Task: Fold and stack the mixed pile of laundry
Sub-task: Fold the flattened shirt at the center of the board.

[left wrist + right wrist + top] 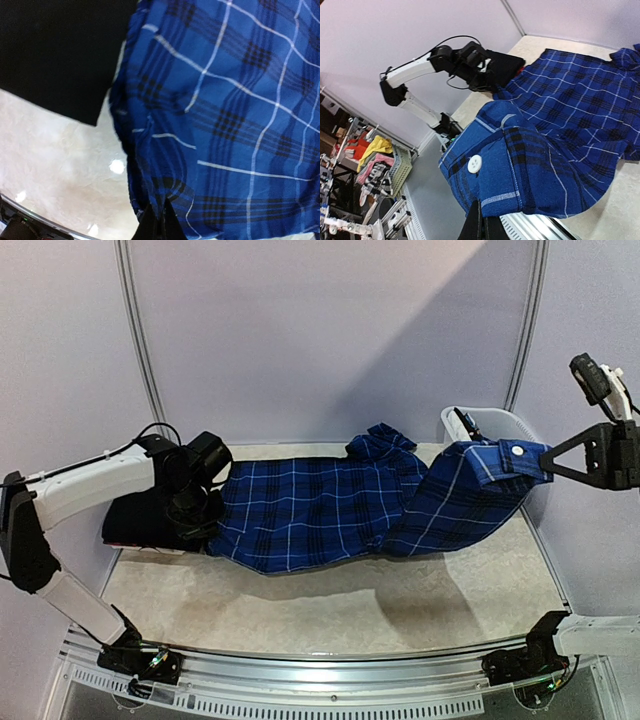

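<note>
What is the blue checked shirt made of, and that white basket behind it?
The blue plaid shirt looks like soft woven cloth, probably cotton: it drapes, wrinkles, and is matte, with a shiny white button, likely plastic. The basket looks like hard, smooth white plastic, holding a stiff rim.

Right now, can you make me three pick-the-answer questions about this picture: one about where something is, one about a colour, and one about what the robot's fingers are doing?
1. Where is the black garment?
A) on top of the shirt
B) at the left end of the table, beside the shirt
C) hanging from the right arm

2. What colour is the plaid shirt?
A) red
B) yellow
C) blue

3. What are the right fingers doing?
A) shut on the shirt's buttoned end, holding it up
B) wide open over the table
C) pressing the black garment

Answers: 1 B, it lies past the shirt's left edge; 2 C, blue with white lines; 3 A, cloth hangs from them.
</note>
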